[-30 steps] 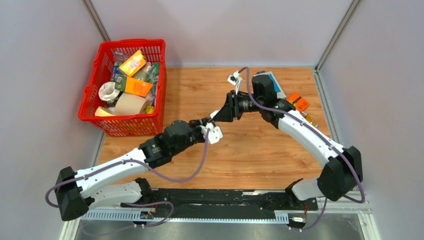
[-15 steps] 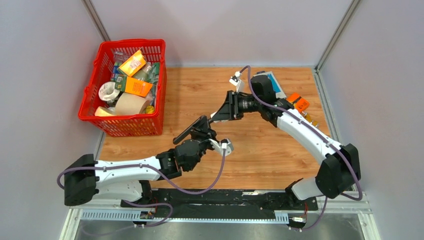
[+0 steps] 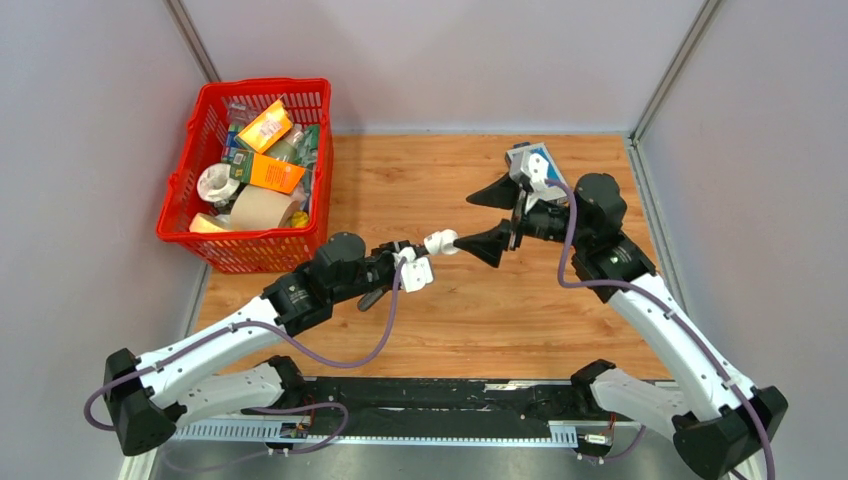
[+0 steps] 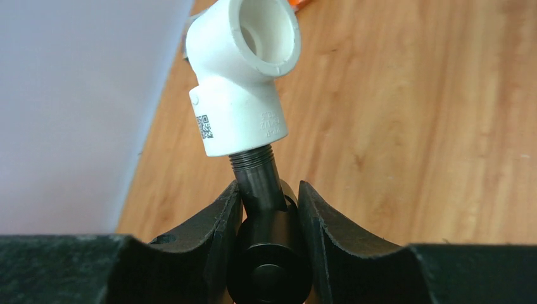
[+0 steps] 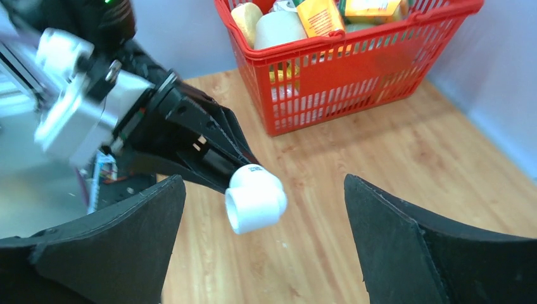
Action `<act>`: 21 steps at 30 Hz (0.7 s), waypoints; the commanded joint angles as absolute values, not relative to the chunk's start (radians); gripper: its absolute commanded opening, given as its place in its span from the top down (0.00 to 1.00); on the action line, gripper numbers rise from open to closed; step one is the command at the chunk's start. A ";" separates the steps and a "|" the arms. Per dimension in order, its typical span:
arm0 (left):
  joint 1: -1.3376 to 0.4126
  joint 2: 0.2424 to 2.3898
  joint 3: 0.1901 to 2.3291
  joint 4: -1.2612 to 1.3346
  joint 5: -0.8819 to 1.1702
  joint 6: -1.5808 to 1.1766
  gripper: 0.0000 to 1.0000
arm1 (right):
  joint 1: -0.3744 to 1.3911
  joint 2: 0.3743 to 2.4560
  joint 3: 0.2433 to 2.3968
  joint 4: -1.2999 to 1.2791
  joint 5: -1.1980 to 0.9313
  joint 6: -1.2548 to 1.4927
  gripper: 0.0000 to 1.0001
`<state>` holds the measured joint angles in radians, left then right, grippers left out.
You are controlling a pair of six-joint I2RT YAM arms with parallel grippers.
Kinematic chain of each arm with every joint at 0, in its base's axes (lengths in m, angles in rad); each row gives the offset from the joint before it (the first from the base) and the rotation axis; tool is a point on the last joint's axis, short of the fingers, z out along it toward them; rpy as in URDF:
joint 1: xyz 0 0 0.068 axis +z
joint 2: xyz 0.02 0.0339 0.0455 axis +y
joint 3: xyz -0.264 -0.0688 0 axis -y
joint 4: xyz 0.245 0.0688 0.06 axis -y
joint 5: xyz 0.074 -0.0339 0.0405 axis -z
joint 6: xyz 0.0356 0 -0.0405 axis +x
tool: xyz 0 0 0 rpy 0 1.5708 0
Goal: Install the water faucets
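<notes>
My left gripper (image 4: pixel 269 197) is shut on the dark metal faucet (image 4: pixel 258 180), held above the wooden table. The faucet's threaded end sits inside a white plastic elbow fitting (image 4: pixel 244 82). From above, the elbow (image 3: pixel 441 243) sticks out to the right of the left gripper (image 3: pixel 405 258). My right gripper (image 3: pixel 464 221) stands wide open just right of the elbow, one finger above it and one level with it. In the right wrist view the elbow (image 5: pixel 255 198) hangs untouched between the spread fingers (image 5: pixel 126 247) of the right gripper (image 5: pixel 263 179). Most of the faucet's rod is hidden by the left jaws.
A red basket (image 3: pixel 180 215) full of packets and tape rolls stands at the back left; it also shows as the basket (image 5: pixel 354 69) beyond the left arm. A blue-and-white packet (image 3: pixel 547 160) lies at the back right behind the right wrist. A black rail (image 3: pixel 450 400) runs along the near edge.
The right gripper has opened wide and its arm has drawn back to the right. The left arm swung down, then back up, and now holds the faucet with the elbow on it.
</notes>
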<state>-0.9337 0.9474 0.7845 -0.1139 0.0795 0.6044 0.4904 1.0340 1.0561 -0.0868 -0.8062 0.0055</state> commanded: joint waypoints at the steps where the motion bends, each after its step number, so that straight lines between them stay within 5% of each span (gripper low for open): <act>1: -0.829 0.957 0.914 -0.198 0.497 0.467 1.00 | 0.492 0.937 0.970 -0.046 -0.862 -0.242 0.00; 10: -0.681 1.120 1.066 -0.288 0.948 0.382 1.00 | 0.506 0.865 0.861 -0.080 -1.066 -0.480 0.02; 21: -0.678 1.233 1.207 -0.440 1.029 0.423 1.00 | 0.543 0.959 0.916 -0.112 -1.034 -0.541 0.08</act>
